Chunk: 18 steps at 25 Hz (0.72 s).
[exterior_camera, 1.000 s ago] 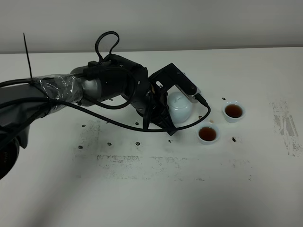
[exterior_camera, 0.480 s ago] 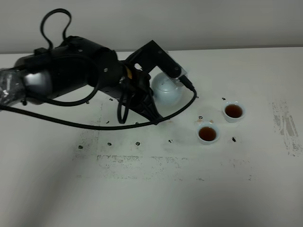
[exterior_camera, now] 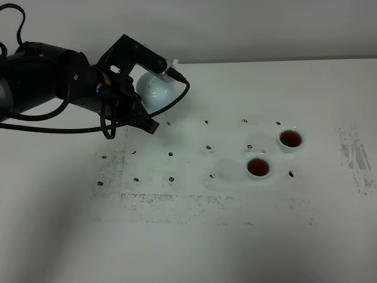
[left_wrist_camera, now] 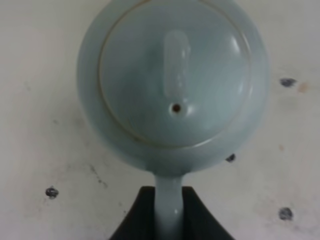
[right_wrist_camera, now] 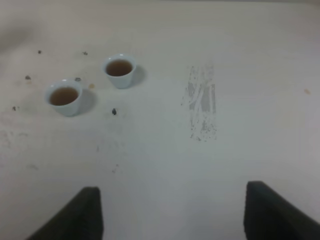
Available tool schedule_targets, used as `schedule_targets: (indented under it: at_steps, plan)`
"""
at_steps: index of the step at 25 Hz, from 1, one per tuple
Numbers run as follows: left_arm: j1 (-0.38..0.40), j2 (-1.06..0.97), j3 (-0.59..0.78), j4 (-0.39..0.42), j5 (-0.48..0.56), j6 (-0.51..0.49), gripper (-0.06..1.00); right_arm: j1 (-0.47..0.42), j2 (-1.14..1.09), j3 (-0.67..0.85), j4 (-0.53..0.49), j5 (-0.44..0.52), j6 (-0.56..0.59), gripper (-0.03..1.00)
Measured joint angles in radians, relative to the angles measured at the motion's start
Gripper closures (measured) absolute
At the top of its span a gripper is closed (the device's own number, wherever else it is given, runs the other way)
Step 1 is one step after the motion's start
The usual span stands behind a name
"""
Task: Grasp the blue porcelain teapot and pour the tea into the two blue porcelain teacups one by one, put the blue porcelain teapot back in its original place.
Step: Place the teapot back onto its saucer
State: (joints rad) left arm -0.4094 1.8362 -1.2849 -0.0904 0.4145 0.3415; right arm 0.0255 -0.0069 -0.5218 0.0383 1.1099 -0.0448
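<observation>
The pale blue teapot [exterior_camera: 154, 92] is at the table's far left, held by its straight handle [left_wrist_camera: 169, 210] in my left gripper [exterior_camera: 160, 73]. In the left wrist view the teapot [left_wrist_camera: 172, 75] is upright with its knobbed lid on, and the black fingers [left_wrist_camera: 202, 220] are shut on the handle. It is lifted clear of the table. The two blue teacups [exterior_camera: 290, 139] [exterior_camera: 258, 167] stand on the right, both holding brown tea. They also show in the right wrist view [right_wrist_camera: 119, 70] [right_wrist_camera: 63, 97]. My right gripper [right_wrist_camera: 180, 215] is open and empty, well short of the cups.
The white table [exterior_camera: 194, 236] carries scattered dark specks [exterior_camera: 208, 147] and scuffed grey patches [exterior_camera: 359, 159]. The left arm's black cable [exterior_camera: 177, 97] loops around the teapot. A pale wall runs along the table's back edge.
My left arm has carried the teapot away from the cups, leftward and toward the back of the table. The cups have not moved.
</observation>
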Motion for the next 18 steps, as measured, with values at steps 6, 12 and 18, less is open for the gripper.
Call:
schedule_targets:
  at_steps: [6, 12, 18]
  plan:
    - [0.021, 0.090, -0.012, -0.002, -0.026, -0.003, 0.89, 0.000, 0.000, 0.000, 0.000, 0.000, 0.000, 0.40]
    - [0.025, 0.169, -0.077, -0.004, -0.025, -0.003, 0.89, 0.000, 0.000, 0.000, 0.000, 0.000, 0.000, 0.40]
    - [0.025, 0.231, -0.130, -0.006, -0.011, -0.004, 0.89, 0.000, 0.000, 0.000, 0.000, 0.000, 0.000, 0.40]
